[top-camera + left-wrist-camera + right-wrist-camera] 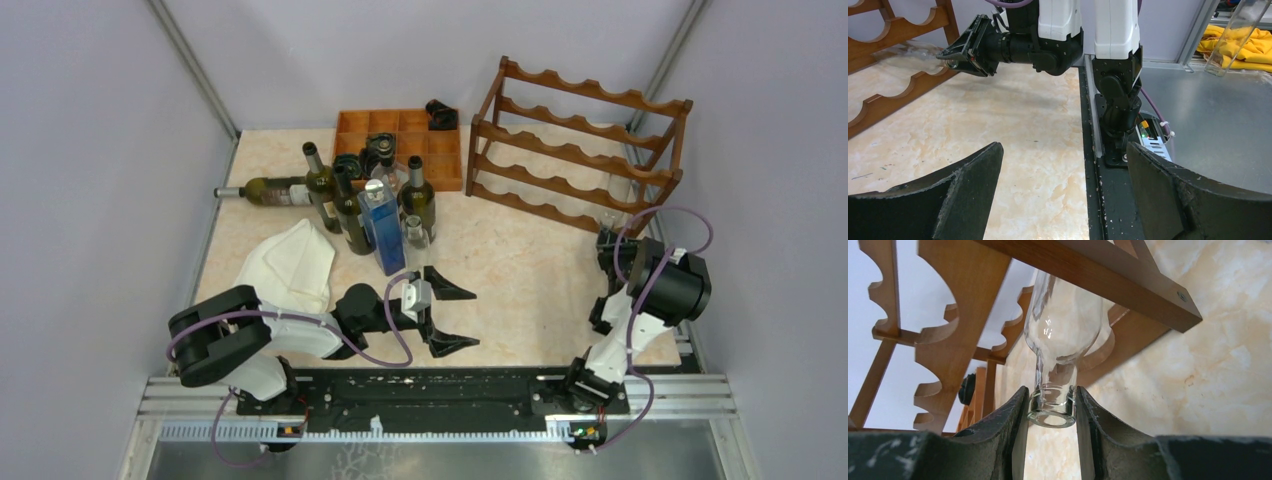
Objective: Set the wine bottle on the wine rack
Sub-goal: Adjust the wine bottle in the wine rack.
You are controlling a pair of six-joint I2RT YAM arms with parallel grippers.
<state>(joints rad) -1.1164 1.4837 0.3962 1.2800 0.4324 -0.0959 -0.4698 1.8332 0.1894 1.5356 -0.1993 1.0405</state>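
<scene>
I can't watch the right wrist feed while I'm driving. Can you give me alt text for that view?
The right claw is shut on the neck of a clear glass bottle, just behind its mouth. The bottle's body points away into the wooden wine rack, passing under a straight crossbar beside the scalloped rails. The pale marbled table shows at right.

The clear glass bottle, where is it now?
In the right wrist view, the clear glass bottle is held by its neck in the right gripper, its body poking between the rails of the reddish-brown wooden wine rack.
</scene>
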